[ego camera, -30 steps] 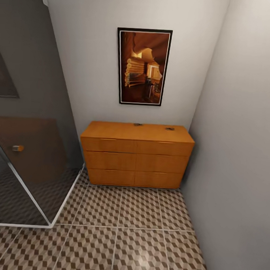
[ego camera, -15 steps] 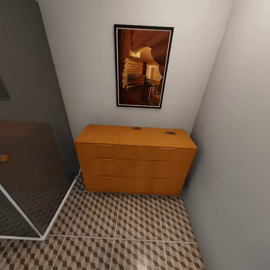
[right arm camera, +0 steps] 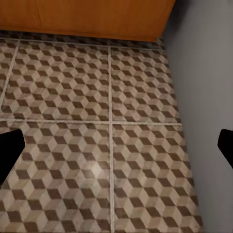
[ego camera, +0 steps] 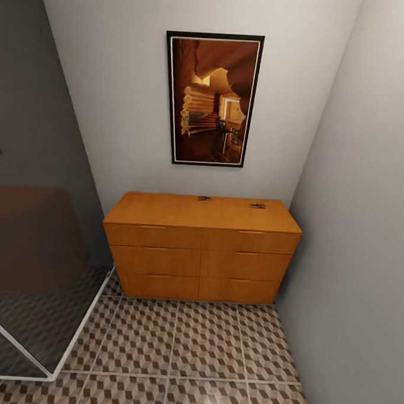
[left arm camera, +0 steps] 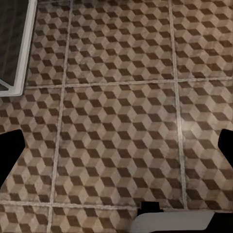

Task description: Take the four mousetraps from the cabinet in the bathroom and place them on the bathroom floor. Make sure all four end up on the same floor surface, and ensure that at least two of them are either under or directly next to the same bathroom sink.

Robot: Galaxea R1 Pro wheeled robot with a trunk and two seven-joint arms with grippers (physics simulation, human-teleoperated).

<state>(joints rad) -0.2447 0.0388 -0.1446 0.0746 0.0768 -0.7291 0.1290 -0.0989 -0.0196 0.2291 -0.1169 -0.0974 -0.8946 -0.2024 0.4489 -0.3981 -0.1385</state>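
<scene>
The bathroom floor [ego camera: 206,344], tiled in a brown and beige cube pattern, is being crossed toward the cabinet [ego camera: 200,249], and the approach is judged to be the step in hand. To do it well, the base should be kept square to the drawer fronts and stopped near enough for both arms to reach the flat top, while the grey wall on the right and the white-framed glass screen [ego camera: 36,312] on the left are being kept clear.

The left gripper [left arm camera: 116,145] is being held over bare tiles, its jaws spread wide with only dark tips showing at the picture's edges; nothing is being held or touched. The right gripper [right arm camera: 116,145] is likewise being carried with jaws spread wide and empty above the floor, with the cabinet's foot just ahead.

Farther off, two small dark items, probably mousetraps [ego camera: 204,198], are lying well apart near the back edge of the cabinet top, too small for their parts to be made out. Above them, a framed picture [ego camera: 211,99] is hanging on the wall
</scene>
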